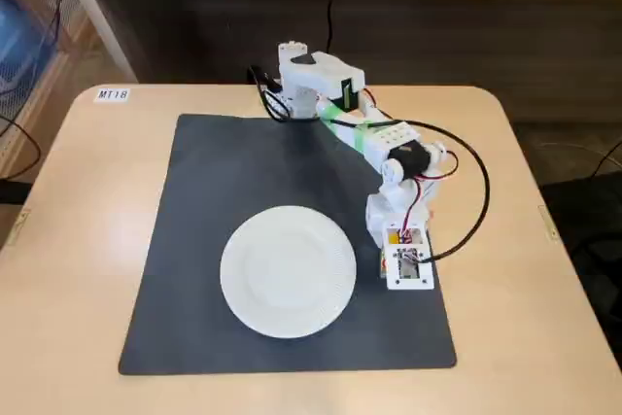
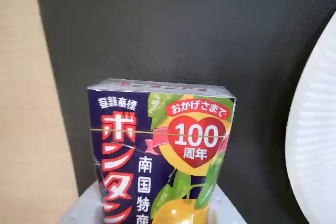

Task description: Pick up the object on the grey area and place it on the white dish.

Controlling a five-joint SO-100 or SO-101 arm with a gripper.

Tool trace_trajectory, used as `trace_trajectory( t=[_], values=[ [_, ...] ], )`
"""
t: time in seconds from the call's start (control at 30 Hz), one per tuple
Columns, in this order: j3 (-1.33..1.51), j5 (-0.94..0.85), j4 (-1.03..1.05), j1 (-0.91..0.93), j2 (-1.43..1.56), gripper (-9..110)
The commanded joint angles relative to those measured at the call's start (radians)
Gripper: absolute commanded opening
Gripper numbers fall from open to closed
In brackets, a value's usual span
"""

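Observation:
The object is a small candy box (image 2: 163, 150), dark blue with red, yellow and white print. It fills the lower middle of the wrist view, over the dark grey mat (image 2: 184, 30). My gripper (image 2: 157, 211) shows only as pale grey parts on both sides of the box's lower end, and looks shut on it. In the fixed view the gripper (image 1: 405, 274) points down at the mat (image 1: 243, 172), just right of the white plate (image 1: 287, 271), and hides the box. The plate's rim (image 2: 315, 145) is at the right edge of the wrist view.
The beige tabletop (image 1: 87, 240) surrounds the mat. The arm's base (image 1: 316, 85) stands at the mat's far edge, with black cables trailing behind it. A label (image 1: 112, 94) lies at the table's far left corner.

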Motion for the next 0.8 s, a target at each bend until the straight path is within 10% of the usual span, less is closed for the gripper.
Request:
trace_trajectory(
  t=[0.0,0.77],
  values=[
    [-0.052,0.043,0.005,0.046,0.149,14],
    [0.222,0.851,0.008,0.433,0.466,11]
  ],
)
